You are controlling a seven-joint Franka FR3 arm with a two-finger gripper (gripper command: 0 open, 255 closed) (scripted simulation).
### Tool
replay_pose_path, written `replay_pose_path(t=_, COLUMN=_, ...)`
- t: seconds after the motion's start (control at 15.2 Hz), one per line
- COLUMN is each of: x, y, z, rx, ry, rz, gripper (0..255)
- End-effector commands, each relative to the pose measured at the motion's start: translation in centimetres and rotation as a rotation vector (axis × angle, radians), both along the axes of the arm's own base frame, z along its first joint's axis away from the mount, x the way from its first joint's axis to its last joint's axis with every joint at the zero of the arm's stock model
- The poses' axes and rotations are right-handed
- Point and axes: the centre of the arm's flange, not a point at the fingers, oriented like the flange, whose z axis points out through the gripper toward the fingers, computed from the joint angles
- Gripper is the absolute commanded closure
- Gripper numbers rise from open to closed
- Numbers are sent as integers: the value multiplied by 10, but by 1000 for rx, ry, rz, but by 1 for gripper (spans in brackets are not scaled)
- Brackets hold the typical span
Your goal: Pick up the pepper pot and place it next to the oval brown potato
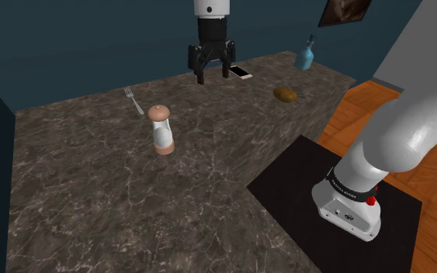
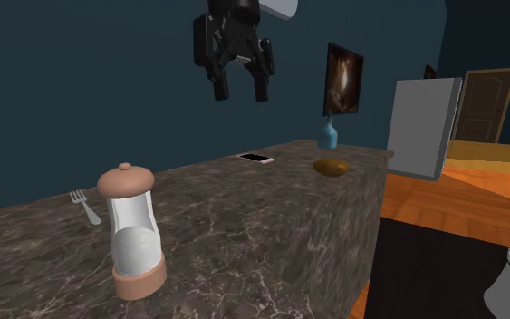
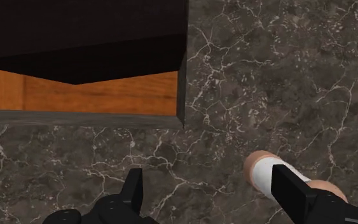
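The gripper is held high above the dark marbled counter, its fingers spread wide apart and nothing gripped between them. The pepper pot is found standing upright on the counter, a clear body between a pinkish cap and base, below the gripper and off toward the shoulder view's left. In the wrist view the pepper pot is seen from above, partly covered by one finger rather than centred in the gap, so the hand is judged not yet lined up over it. The potato lies near the counter's far corner, well apart from the pepper pot, with bare stone around it where the pot could be set down. A fork and a phone lie off the likely path. The height is probably chosen so that the tall pot can be approached from above without being knocked over; a sideways shift and a descent are called for first
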Motion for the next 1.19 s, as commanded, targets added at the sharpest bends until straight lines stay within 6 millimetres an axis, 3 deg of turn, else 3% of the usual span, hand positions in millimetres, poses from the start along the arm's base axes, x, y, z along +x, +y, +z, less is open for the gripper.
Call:
replay_pose_path(t=0.0, x=16, y=22, z=-10, rx=-6, ry=4, rz=5, gripper=0)
replay_pose_path(t=0.86, x=125, y=150, z=-71, rx=-50, ry=26, rz=39, gripper=0)
replay_pose_path(t=1.12, x=124, y=152, z=-87, rx=-50, ry=27, rz=39, gripper=0)
